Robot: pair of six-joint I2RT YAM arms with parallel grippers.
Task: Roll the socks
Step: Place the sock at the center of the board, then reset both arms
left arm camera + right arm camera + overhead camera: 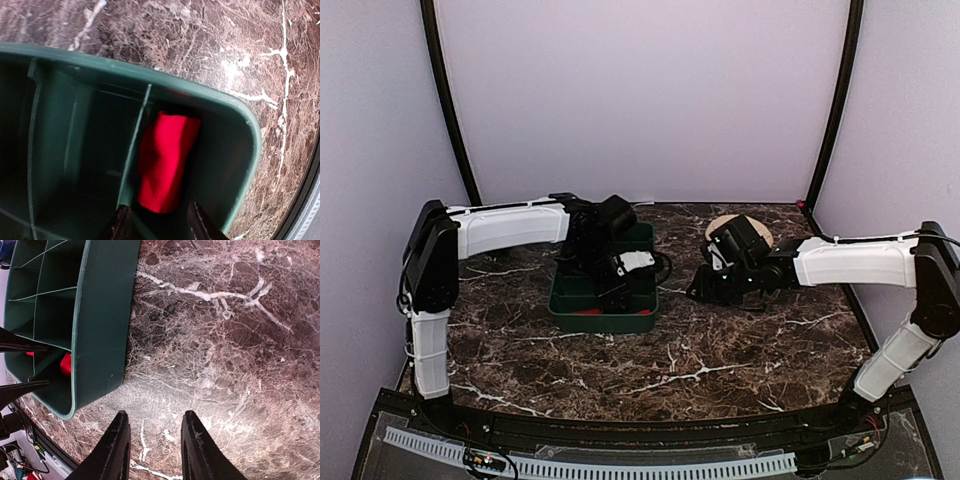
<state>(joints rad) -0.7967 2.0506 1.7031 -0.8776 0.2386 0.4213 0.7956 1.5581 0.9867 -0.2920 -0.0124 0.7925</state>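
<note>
In the left wrist view we see the socks [167,162] lying as one bright red bundle in the middle of the frame. They are tucked into the corner compartment of the green tray [235,115], between a thin divider [135,140] on the bundle's left and the tray's curved outer wall on its right. The left gripper [159,215] enters at the bottom of that frame. Its fingers stand moderately apart with nothing clamped, and the near end of the bundle sits just at their tips without either finger pressing it, as far as we can tell. We judge that the roll is made and stowed, so the step in hand is leaving it there cleanly. To do that well, we would keep the fingers spread as they are and lift straight up out of the compartment. That way no pad drags loose fabric and unrolls the bundle, and neither finger catches the divider or the wall. We should check that the bundle rests low in its slot. The right gripper [155,415], at the bottom of its own view, is moderately open and holds nothing. It hovers over bare marble table [225,340], with the tray at the upper left, well apart from it. We would leave it parked there.
</note>
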